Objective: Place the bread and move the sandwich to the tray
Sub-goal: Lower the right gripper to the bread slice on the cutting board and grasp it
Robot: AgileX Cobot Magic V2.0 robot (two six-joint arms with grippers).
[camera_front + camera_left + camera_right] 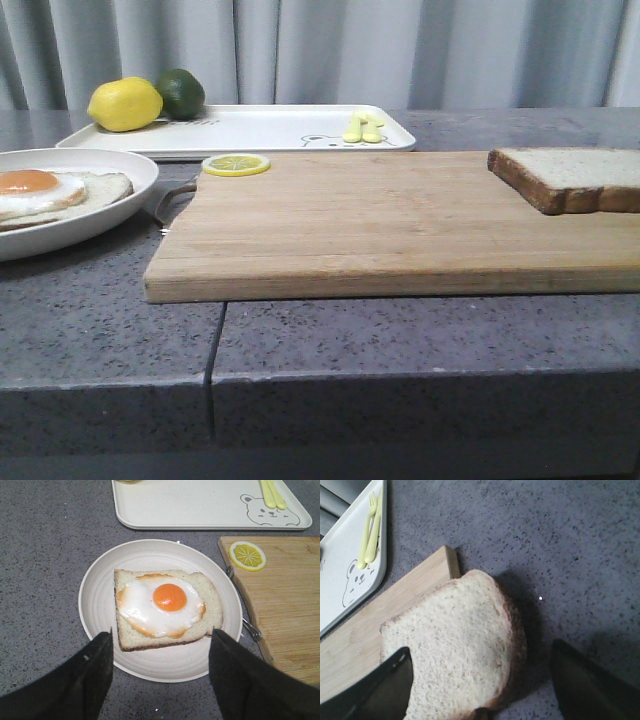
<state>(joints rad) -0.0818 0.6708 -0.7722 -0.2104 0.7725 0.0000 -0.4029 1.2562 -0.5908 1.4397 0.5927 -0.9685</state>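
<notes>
The bread (575, 178), a thick white slice with a dark crust, lies on the far right corner of the wooden cutting board (380, 220). In the right wrist view the bread (455, 640) overhangs the board's edge. My right gripper (480, 680) is open just above it, one finger over the slice and one over the counter. The sandwich (45, 192), a pale slice with a fried egg, sits on the round white plate (120, 205) at the left. My left gripper (161, 650) is open and empty over the plate's (165, 667) rim, short of the sandwich (165, 605). The tray (250, 130) lies at the back.
A lemon (125, 104) and a lime (181, 92) sit on the tray's left end, and yellow cutlery (363, 127) on its right end by the bear drawing. A lemon slice (236, 164) lies on the board's far left corner. The counter's front edge is close.
</notes>
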